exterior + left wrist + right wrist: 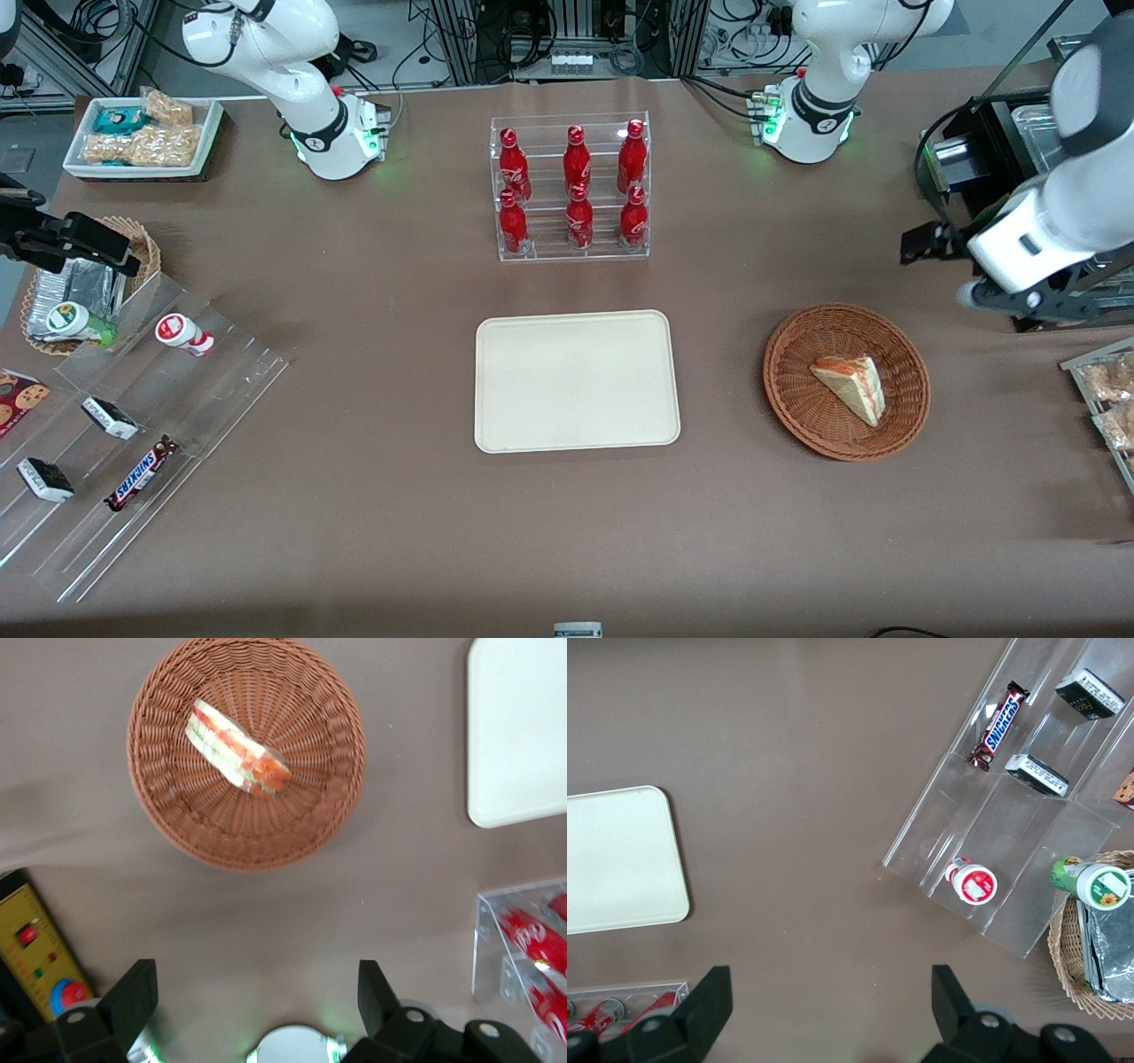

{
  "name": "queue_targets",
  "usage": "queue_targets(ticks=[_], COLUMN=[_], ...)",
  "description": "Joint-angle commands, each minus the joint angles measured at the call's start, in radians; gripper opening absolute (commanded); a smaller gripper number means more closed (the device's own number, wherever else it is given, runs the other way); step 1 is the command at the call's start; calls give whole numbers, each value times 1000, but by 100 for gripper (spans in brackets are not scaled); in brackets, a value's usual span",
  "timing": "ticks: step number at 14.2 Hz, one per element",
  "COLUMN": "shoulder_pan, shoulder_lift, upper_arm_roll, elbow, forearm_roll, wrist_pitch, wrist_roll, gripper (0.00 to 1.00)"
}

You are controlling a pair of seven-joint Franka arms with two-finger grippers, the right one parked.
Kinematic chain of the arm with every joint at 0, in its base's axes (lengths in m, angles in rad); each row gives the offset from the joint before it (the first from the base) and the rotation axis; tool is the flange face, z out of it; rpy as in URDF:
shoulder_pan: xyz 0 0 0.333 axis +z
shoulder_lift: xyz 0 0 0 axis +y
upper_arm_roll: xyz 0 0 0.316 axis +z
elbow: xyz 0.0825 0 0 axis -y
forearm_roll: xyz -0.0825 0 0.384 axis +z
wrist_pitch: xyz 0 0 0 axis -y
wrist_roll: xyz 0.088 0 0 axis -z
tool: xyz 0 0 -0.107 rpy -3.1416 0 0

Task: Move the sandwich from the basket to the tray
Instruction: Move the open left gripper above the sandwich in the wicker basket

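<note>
The sandwich (852, 386) (237, 751), a pale bread wedge with orange-red and green filling, lies in the round reddish-brown basket (797, 416) (177, 824). The cream tray (576, 381) (518, 726) (616, 859) lies flat and bare beside the basket, toward the parked arm's end. My gripper (1019, 301) (257, 997) hangs high over the table, farther from the front camera than the basket and toward the working arm's end. Its fingers (133, 992) stand wide apart, open, with nothing between them.
A clear rack of red bottles (571, 190) (532, 943) stands farther from the front camera than the tray. A yellow control box (35, 948) and snack packets (1107, 399) sit at the working arm's end. A clear stepped shelf (133, 425) with snacks lies toward the parked arm's end.
</note>
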Motion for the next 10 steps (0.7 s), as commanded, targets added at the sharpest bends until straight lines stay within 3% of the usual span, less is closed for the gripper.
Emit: queue_targets(ticks=[1,6,10], shoulder_pan=[3,17,43], shoulder_lift=[-30,-21,31], upper_arm_roll=[-7,-4,-5], elbow=[-189,-426,-489], forearm_roll=[11,24,24], wrist_pitch=[177,533,716], wrist_roll=[-64,-115,-485], gripper=[100,100,100])
